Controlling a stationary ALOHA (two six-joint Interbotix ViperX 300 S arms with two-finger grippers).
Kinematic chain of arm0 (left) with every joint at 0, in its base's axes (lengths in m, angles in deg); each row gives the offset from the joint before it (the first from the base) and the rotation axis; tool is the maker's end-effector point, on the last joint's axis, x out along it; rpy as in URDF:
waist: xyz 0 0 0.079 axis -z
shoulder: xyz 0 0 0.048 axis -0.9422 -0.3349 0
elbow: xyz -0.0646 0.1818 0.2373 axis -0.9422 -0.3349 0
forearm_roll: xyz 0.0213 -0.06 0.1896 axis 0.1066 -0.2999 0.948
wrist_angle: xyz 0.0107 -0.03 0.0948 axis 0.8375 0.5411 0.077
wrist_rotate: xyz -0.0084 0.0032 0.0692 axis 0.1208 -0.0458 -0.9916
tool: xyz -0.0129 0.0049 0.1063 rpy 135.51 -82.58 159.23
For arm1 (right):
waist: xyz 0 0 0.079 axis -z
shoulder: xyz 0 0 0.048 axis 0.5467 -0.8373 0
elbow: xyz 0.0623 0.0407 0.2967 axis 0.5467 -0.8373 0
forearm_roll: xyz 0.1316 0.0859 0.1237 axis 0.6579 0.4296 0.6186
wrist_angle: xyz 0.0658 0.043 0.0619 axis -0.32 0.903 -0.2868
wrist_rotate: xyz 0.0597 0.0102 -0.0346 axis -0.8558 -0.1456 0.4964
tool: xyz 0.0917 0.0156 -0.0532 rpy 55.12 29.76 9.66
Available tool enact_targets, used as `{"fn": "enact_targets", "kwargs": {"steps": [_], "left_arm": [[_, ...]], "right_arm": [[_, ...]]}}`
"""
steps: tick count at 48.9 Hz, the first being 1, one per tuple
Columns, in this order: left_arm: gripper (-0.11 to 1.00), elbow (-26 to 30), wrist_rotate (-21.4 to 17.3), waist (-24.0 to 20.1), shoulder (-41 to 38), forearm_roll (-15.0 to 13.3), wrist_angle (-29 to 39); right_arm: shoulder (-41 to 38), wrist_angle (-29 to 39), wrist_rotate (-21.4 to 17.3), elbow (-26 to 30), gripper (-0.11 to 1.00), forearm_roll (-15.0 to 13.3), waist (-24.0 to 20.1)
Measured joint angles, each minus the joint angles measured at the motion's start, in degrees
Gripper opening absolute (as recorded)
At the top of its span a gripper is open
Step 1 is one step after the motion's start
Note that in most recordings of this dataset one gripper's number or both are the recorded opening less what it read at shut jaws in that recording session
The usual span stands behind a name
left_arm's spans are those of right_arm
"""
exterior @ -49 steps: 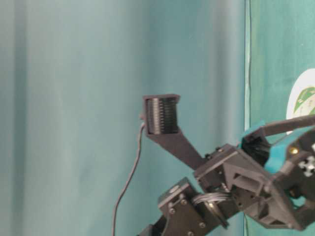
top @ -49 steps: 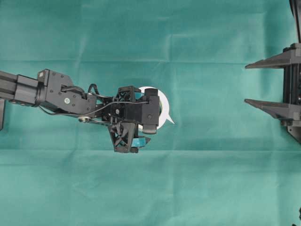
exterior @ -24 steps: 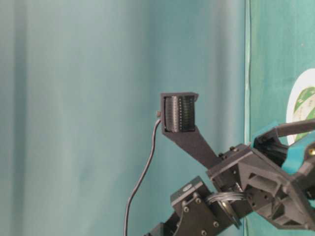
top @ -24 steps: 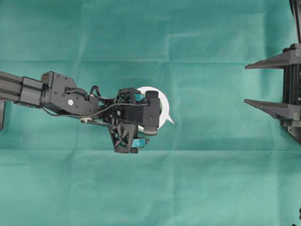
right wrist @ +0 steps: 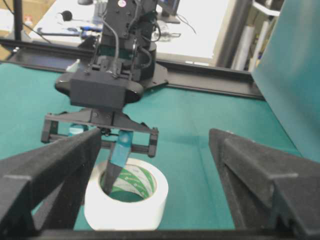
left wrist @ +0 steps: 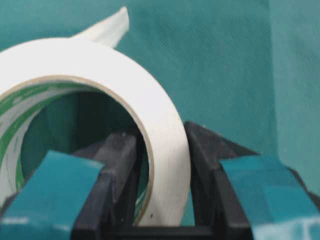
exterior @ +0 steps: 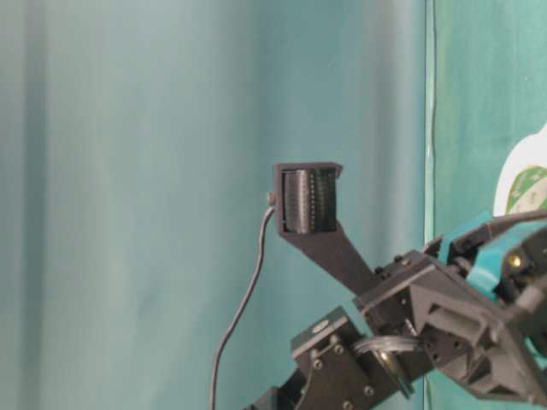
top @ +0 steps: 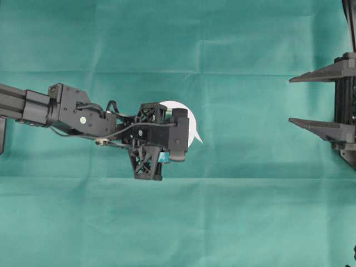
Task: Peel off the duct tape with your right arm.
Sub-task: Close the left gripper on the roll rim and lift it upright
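Green cloth (top: pixel 239 211) covers the table in the overhead view, where the duct tape (top: pixel 189 119) lies near the middle, mostly hidden under the left gripper (top: pixel 167 142); its pointed tab (top: pixel 198 138) sticks out toward the right gripper (top: pixel 311 100), which waits well apart at the edge with fingers spread wide.

Table-level view: the tape shows only at the right edge, behind the left arm's teal-patched fingers (exterior: pixel 487 260).

Left wrist view: the two fingers pinch the roll's white wall, one inside the printed core (left wrist: pixel 15 125), one outside.

Right wrist view: the spread black fingers (right wrist: pixel 45 165) frame the tape ahead, with a teal finger reaching down into its core.
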Motion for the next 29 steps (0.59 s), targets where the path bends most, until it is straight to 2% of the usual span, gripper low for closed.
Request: {"fn": "enact_targets", "kwargs": {"steps": [13, 29], "left_arm": [[0.22, 0.6, 0.0, 1.2, 3.0, -0.1, 4.3], [0.22, 3.2, -0.1, 1.8, 12.3, -0.1, 11.4]], "right_arm": [[0.1, -0.9, 0.0, -0.3, 0.85, 0.0, 0.0], [0.1, -0.9, 0.0, -0.3, 0.85, 0.0, 0.0]]}}
